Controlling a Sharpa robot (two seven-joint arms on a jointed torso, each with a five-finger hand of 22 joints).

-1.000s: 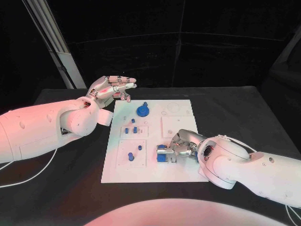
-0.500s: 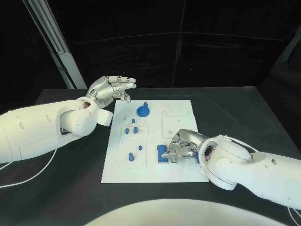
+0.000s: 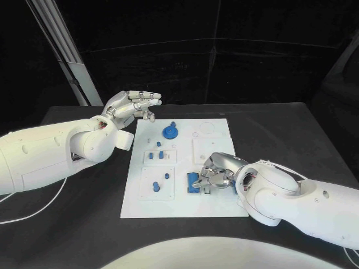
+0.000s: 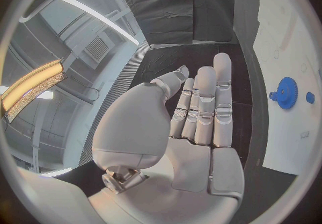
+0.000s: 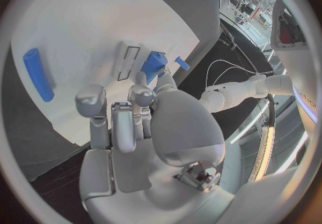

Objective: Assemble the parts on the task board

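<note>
Task board [image 3: 216,204], head view: white plate mid-table, long axis running away from the robot.
Parts, head view: blue gear [image 3: 170,132] at the far end; small blue pieces [image 3: 156,153] mid-left; more in the near-left panel [image 3: 157,185].
Right hand [image 3: 215,174], head view: low over the near-right of the board, fingers curled beside a blue block [image 3: 193,182]; not pinching it.
Left hand [image 3: 132,109], head view: raised off the board's far-left corner, fingers together and slightly bent, holding nothing.
Left hand [image 4: 195,122], left wrist view: flat palm, fingers straight and side by side, nothing in it; gear [image 4: 287,92] and board [image 4: 285,143] lie off to one side.
Right hand [image 5: 131,122], right wrist view: fingertips close to a blue peg-like part [image 5: 153,66] by the slots [image 5: 127,64]; a loose blue bar [image 5: 39,74] lies well apart on the board.
Risk, grip: if pinched at the fingertips only, the part could twist or slip out.
Risk, seating: the hand hides some of the part in both views; a tilted part could jam at the slot edge.
Risk, board: nothing braces the plate, so a sideways push could slide it and roll the loose pieces.
</note>
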